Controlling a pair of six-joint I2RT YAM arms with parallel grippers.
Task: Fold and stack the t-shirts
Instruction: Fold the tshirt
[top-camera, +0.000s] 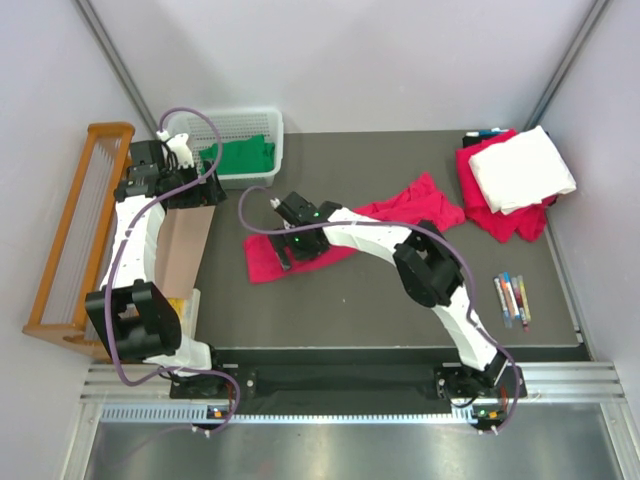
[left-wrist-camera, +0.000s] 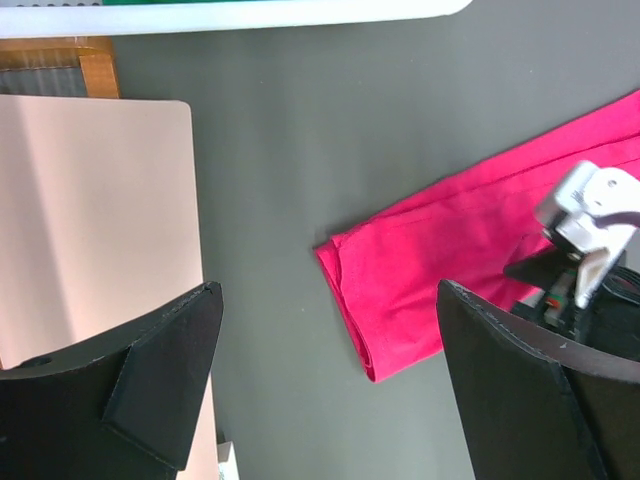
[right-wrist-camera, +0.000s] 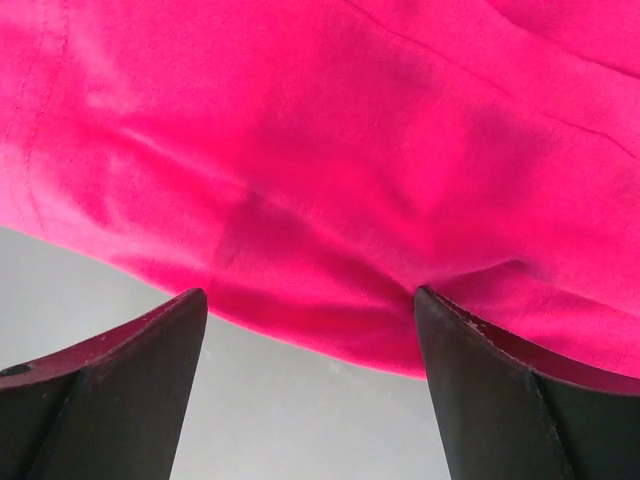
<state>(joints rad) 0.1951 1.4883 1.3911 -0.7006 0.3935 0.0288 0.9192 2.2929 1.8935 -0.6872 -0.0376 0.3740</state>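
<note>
A crimson-pink t-shirt (top-camera: 385, 215), folded into a long strip, lies slantwise across the middle of the dark mat. My right gripper (top-camera: 283, 252) hovers over its left end, open; in the right wrist view the jaws (right-wrist-camera: 310, 296) straddle the cloth's (right-wrist-camera: 330, 150) near edge with nothing held. My left gripper (top-camera: 190, 192) hangs open by the basket, high above the mat; its wrist view shows the strip's end (left-wrist-camera: 420, 280) between the wide fingers, far below. A green t-shirt (top-camera: 240, 156) sits in the basket. A folded white t-shirt (top-camera: 522, 168) rests on crimson cloth (top-camera: 500, 218) at the back right.
The white lattice basket (top-camera: 270, 125) stands at the back left. A tan board (top-camera: 185, 245) lies at the mat's left edge beside a wooden rack (top-camera: 75, 235). Coloured pens (top-camera: 512, 298) lie at the front right, more (top-camera: 485, 133) at the back.
</note>
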